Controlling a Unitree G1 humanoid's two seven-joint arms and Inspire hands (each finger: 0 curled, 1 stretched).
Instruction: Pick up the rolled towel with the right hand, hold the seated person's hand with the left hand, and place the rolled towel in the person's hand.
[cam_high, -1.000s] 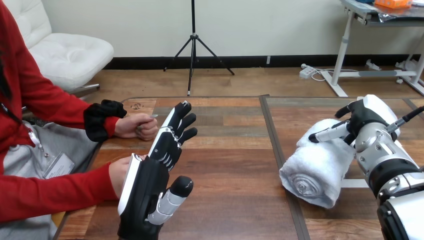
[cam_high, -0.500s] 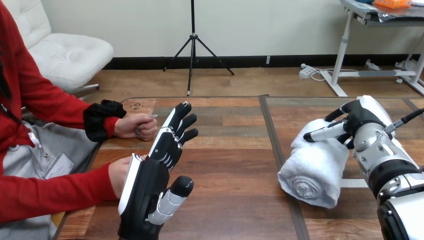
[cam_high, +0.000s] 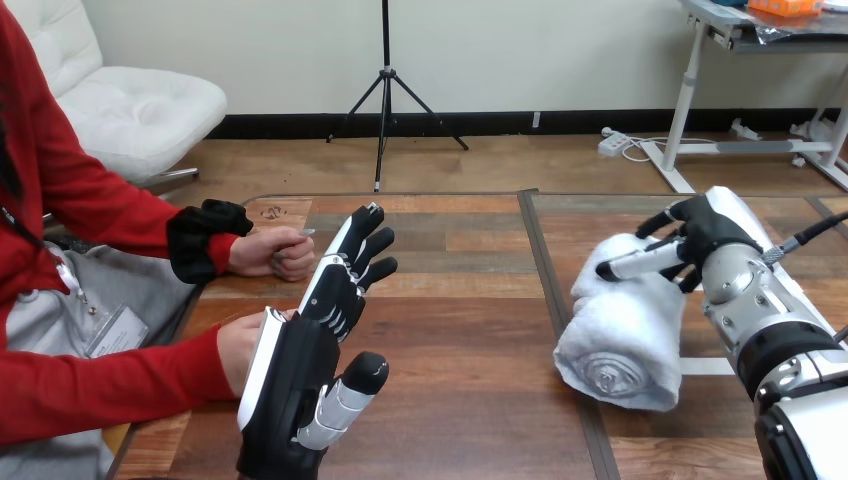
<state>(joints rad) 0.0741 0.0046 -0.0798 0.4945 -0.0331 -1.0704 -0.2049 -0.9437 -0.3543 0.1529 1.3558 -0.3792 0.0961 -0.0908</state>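
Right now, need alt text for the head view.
The robot's right hand grips the far end of a white rolled towel lying on the wooden table, thumb across its top. Its left hand stands open and upright, close beside the person's hand at the view's lower left; whether they touch is unclear.

Left hand (cam_high: 290, 385) is held upright and edge-on, fingers (cam_high: 348, 262) straight, thumb extended; right hand (cam_high: 718, 238) is shown curled onto the rolled towel (cam_high: 628, 322).
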